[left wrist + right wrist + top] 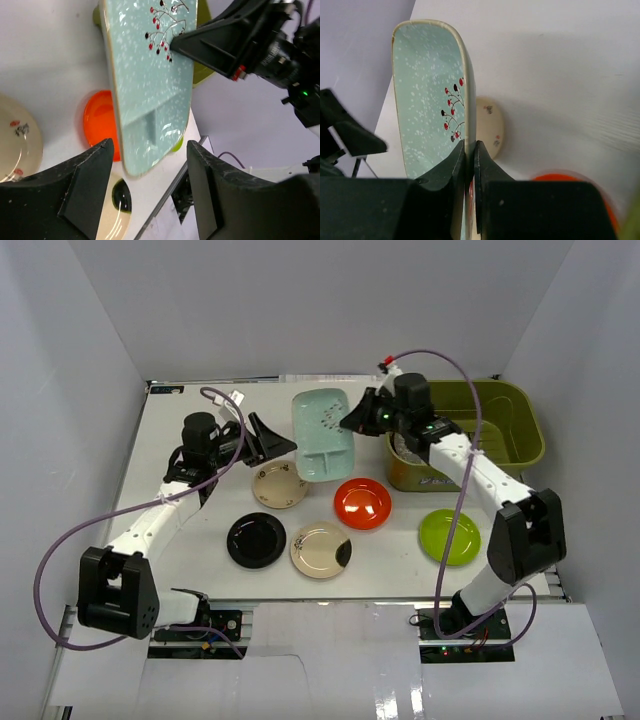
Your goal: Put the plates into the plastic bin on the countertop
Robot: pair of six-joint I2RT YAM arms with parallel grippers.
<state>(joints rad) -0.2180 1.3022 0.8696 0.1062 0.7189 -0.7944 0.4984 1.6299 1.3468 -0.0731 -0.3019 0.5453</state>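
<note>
- The right pincer is clamped tight on the right rim of the pale-green plate, one finger on each face.
- The left pincer stands wide open at the plate's opposite end, its fingers not touching it.
- The plate sits between the two pincers, towards the worktop's far edge, just left of the olive-green bin in the far right corner.
- The orange-red plate and lime-green plate lie nearer the front edge.

White walls stood all around. A small black thing lay at eleven o'clock, by the back wall. Some flat white paper lay at twelve o'clock. A shiny white sheet lay at six o'clock.
</note>
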